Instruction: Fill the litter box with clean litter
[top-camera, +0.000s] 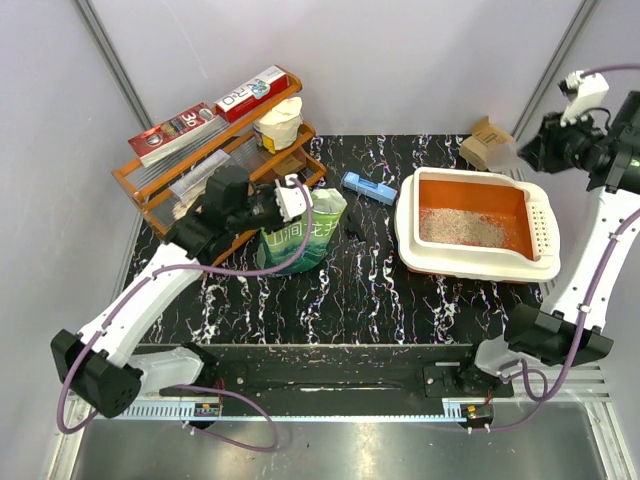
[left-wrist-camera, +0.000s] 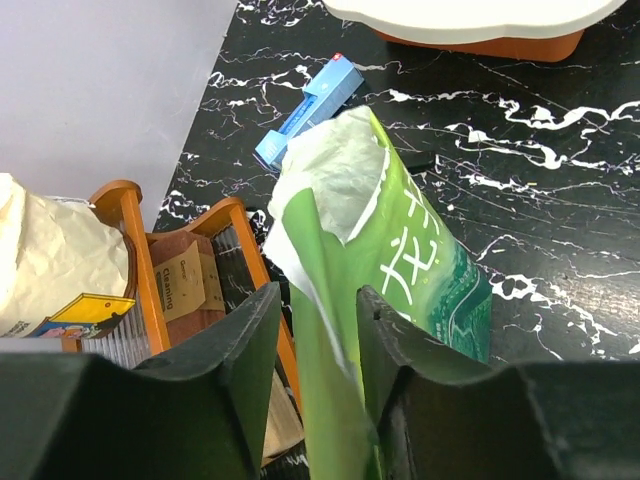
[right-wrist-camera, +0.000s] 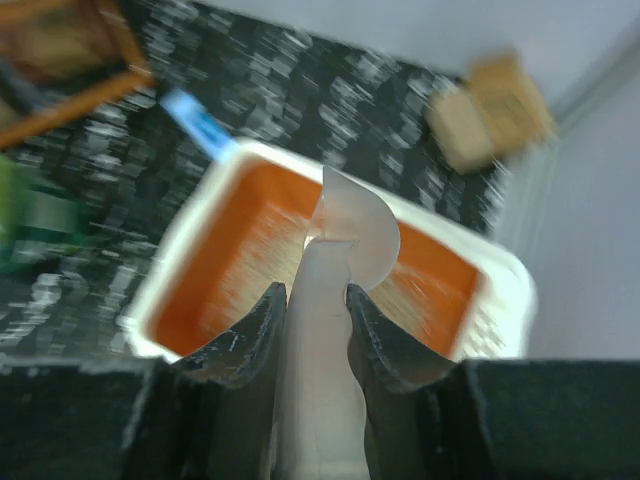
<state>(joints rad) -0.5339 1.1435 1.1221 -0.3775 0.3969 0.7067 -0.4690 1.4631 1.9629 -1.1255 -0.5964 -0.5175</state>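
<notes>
— Across the work surface, what bounds arm travel?
— Black marble table (top-camera: 380, 300), enclosed by grey wall panels at left, back and right. Bare marble shows along the near strip and in the band between the green pouch (top-camera: 300, 238) and the litter box (top-camera: 470, 263).
— Position of the litter box?
— Right half of the table, with its right end close to the table's right edge. Clean litter (top-camera: 452, 228) lies as a thin patch on the floor of the box, and orange shows around the patch.
— Other containers?
— Orange rack (top-camera: 133, 182) at the back left, near the left wall. It carries red-and-white cartons (top-camera: 180, 135) on top and a cream bag (top-camera: 277, 125) at its right end. The green pouch stands upright just beside the rack's front, top open and pale lining showing. Its contents cannot be seen. Cardboard box (top-camera: 485, 143) sits at the back right, beyond the litter box. Small blue carton (top-camera: 368, 187) lies flat between pouch and litter box, toward the back.
— Left gripper (left-wrist-camera: 318, 300)?
— Jaws parted, one on each side of the pouch's upper edge. Whether they press on it cannot be told.
— Right gripper (right-wrist-camera: 315, 295)?
— High over the back right of the table, clamped on the handle of a pale plastic scoop (right-wrist-camera: 350, 235). The wrist view is blurred and shows the litter box below the scoop.
</notes>
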